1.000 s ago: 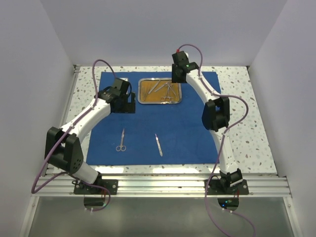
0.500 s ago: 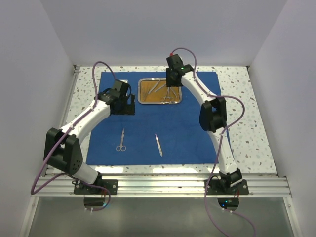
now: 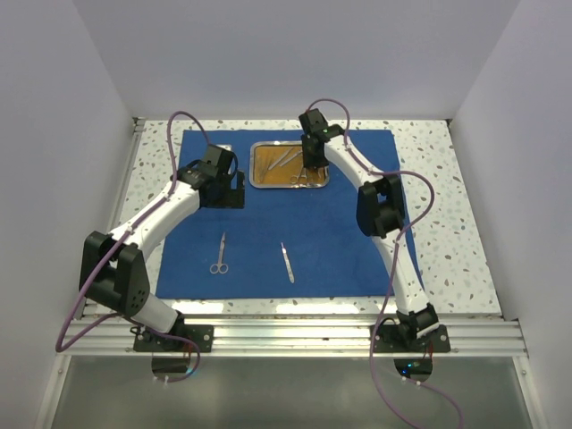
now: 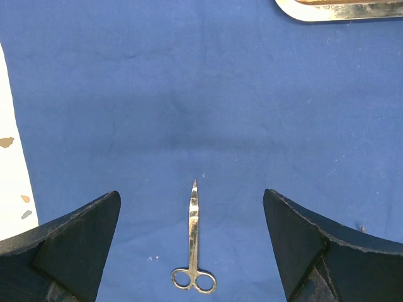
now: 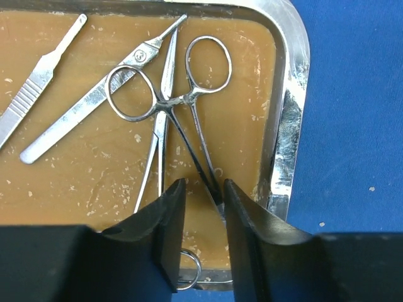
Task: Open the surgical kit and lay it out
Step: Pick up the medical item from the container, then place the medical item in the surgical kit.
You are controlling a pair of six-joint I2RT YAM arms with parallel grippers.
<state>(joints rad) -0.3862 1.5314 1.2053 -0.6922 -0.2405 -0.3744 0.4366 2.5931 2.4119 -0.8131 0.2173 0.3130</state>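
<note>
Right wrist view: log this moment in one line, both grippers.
right gripper: open, straddling forceps in tray | left gripper: open, clear of scissors on cloth

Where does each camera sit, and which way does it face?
Top external: fixed above and behind the bases, looking down on the blue cloth; left arm and right arm show whole.
Left wrist: on the left arm, facing down at the scissors on the cloth; its open fingers frame the bottom corners.
Right wrist: above the tray, looking in at the forceps; its fingers flank their shanks.
Shared: top and left wrist both show the scissors; all three show the tray.
</note>
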